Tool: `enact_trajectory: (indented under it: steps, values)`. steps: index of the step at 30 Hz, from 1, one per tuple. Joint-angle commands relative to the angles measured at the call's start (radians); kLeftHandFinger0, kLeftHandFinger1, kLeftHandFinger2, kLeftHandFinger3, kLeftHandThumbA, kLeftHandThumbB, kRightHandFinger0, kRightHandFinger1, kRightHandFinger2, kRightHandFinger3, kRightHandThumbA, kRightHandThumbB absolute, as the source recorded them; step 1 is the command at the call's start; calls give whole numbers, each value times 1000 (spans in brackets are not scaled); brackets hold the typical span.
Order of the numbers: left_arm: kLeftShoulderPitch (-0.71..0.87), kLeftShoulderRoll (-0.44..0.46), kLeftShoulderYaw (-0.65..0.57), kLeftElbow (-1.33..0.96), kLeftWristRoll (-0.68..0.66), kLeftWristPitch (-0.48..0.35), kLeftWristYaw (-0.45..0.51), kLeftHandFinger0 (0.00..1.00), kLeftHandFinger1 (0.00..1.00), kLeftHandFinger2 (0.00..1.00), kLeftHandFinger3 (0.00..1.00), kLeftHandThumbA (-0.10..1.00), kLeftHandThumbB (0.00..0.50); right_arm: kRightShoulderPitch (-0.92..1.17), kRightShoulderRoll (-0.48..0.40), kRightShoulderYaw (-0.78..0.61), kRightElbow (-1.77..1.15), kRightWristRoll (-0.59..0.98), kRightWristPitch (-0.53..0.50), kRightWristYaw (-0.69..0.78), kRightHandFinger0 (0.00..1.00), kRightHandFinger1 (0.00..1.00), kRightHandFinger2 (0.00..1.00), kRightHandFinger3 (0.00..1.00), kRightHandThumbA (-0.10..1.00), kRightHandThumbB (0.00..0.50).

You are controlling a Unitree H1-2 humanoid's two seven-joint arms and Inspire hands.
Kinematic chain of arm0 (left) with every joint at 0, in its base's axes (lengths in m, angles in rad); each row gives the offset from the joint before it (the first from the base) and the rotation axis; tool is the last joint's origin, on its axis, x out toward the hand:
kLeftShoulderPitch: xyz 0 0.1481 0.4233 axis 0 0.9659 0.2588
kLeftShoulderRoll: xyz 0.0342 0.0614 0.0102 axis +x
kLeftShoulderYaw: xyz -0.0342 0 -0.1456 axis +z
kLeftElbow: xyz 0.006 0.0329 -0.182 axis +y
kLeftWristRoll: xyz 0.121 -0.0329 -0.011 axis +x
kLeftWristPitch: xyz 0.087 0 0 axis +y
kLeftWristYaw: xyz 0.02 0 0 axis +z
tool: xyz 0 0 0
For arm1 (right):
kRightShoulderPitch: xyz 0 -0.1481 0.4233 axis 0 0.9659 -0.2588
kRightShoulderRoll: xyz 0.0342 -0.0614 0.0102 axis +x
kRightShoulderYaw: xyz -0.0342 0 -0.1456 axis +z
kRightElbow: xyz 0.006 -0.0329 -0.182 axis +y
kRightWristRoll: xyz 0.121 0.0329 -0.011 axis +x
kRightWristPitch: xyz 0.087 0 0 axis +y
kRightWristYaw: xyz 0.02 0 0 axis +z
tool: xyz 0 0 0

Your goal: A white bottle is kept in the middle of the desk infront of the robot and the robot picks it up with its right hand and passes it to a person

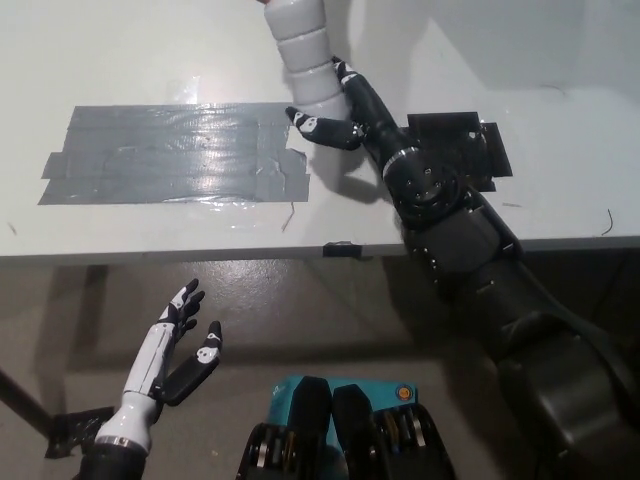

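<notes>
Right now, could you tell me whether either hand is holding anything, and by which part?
The right hand holds the white bottle around its lower end. The left hand is open, below the desk edge, holding nothing.

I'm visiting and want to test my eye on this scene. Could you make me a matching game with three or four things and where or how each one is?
Things:
1. white bottle
2. left hand
3. grey tape patch
4. right hand

States:
A. stuck flat on the desk
B. open, resting below the desk edge
C. black, shut on something
D. held above the desk, top out of view

Pairs: 1-D, 2-B, 3-A, 4-C
</notes>
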Motion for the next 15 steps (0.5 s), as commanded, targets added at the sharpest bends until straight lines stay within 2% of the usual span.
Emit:
enact_trajectory:
  steps: [1,4,7,9,13,15]
  values:
    - [5,10,2,-48,2,15,-1,1000,1000,1000,1000,429,86,-4,-21,14,-93,-16,-62,39,1000,1000,1000,1000,769,500]
    - [1,13,2,-45,5,13,0,1000,1000,1000,1000,447,86,23,-40,5,-173,-6,-46,54,1000,1000,1000,1000,747,500]
    - [-13,19,2,-37,17,4,6,1000,1000,1000,1000,484,88,49,-68,-2,-283,-2,-25,70,1000,1000,1000,1000,772,500]
    - [9,15,-2,-43,17,-6,6,1000,1000,1000,1000,482,71,101,-85,-4,-397,0,10,87,1000,1000,1000,1000,799,500]
    - [8,11,-2,-36,5,-14,1,1000,1000,1000,1000,423,52,168,-117,-30,-563,38,47,121,1000,1000,1000,1000,772,498]
    - [4,8,0,-41,16,0,12,1000,1000,1000,1000,454,78,209,-141,-41,-685,43,85,130,1000,1000,1000,1000,808,500]
